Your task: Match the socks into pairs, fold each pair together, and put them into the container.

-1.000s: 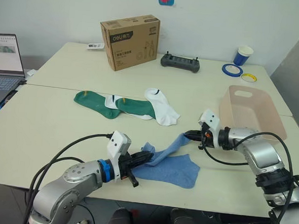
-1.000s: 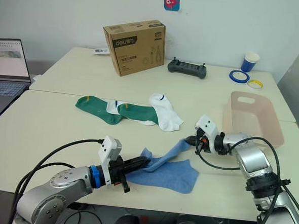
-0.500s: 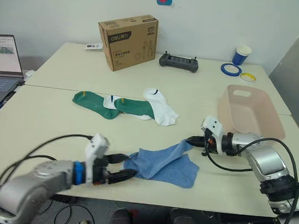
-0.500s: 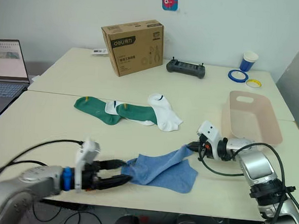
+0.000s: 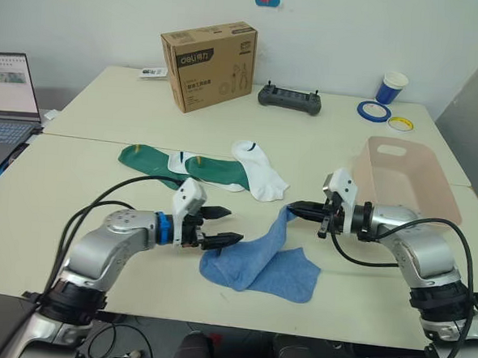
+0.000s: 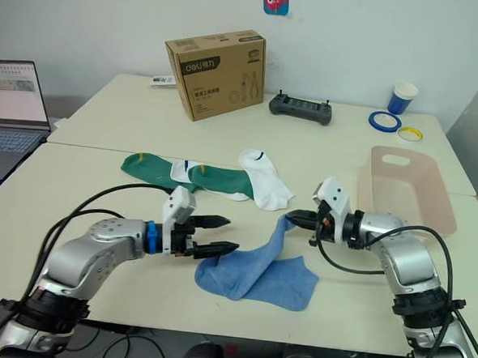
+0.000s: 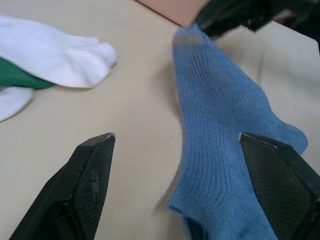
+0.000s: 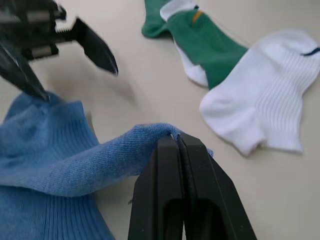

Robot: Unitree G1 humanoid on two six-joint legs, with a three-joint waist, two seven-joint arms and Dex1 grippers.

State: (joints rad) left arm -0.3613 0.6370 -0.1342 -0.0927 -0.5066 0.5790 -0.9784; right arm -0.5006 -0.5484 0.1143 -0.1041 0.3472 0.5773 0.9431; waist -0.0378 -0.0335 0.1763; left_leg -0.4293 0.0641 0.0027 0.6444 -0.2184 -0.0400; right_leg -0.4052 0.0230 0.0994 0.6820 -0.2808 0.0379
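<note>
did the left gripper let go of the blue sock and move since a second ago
Yes. The left gripper is open now and has moved off the blue sock, toward the green socks.

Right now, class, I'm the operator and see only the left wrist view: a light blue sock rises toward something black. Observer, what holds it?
Observer: The right arm's jaws, shut on that light blue sock's tip.
Operator: Is its partner near?
Observer: Yes, the second light blue sock lies flat, partly beneath it.
Operator: Where is the container?
Observer: The container stands just beyond the right arm; no sock shows inside.
</note>
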